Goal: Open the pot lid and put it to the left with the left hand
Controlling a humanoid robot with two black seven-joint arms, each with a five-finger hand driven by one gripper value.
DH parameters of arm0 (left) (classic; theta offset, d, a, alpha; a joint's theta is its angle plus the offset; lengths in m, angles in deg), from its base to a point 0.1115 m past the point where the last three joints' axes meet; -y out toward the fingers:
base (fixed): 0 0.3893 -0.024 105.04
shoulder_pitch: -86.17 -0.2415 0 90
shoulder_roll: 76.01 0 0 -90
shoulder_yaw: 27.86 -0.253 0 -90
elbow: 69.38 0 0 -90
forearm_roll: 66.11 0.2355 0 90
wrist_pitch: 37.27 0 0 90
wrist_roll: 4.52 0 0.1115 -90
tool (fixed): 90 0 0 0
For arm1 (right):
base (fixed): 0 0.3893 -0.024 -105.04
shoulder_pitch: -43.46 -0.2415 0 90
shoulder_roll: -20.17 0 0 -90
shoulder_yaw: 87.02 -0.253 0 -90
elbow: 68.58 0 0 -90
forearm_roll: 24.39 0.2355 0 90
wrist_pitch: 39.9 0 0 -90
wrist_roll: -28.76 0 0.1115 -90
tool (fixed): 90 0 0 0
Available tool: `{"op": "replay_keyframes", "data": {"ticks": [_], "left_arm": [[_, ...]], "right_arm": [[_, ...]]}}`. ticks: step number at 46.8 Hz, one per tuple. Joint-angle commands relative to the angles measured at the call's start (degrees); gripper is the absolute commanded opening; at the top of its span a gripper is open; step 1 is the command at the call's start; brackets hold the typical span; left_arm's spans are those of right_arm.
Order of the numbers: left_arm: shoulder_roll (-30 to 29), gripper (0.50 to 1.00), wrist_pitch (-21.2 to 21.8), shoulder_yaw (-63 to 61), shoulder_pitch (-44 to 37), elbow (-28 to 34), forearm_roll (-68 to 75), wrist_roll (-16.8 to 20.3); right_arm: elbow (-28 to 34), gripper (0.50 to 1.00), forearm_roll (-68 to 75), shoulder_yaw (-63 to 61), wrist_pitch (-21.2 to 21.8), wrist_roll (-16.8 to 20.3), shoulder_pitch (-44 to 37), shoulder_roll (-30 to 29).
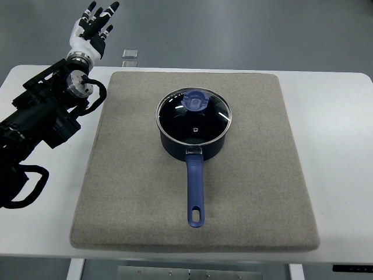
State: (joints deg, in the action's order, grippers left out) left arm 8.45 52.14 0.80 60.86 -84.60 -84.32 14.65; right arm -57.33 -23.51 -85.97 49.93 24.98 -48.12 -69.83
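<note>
White table (338, 146) carries a grey mat (134, 192). At the mat's centre we note a dark blue pot (175, 149), glass lid (193, 116) on, handle (195, 192) pointing toward us. Our left hand (92, 30) hovers beyond the far-left corner, fingers spread, holding nothing.

left arm (35, 125) cut off at left edge, small object (130, 54) (beyond the mat) unidentifiable
</note>
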Motion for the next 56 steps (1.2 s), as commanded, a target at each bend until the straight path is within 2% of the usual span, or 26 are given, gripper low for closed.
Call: {"op": "replay_keyframes", "data": {"ticks": [1,33,49,56], "left_arm": [[0.09,0.984,-0.03,-0.01,0.08,-0.08,0.1,-0.01],[-0.52,0.988,-0.2,-1.06,-0.09,-0.69,0.89,0.08],[-0.61,0.988,-0.91,-2.29,0.52,-1.57,19.7,0.7],[-1.22,0.988,-1.78,-3.34,1.66,-6.13,22.5,0.78]], "right_arm": [[0.0,0.917,0.0,0.0,0.0,0.0,0.0,0.0],[0.0,0.917,0.0,0.0,0.0,0.0,0.0,0.0],[0.0,0.917,0.0,0.0,0.0,0.0,0.0,0.0],[0.0,0.917,0.0,0.0,0.0,0.0,0.0,0.0]]}}
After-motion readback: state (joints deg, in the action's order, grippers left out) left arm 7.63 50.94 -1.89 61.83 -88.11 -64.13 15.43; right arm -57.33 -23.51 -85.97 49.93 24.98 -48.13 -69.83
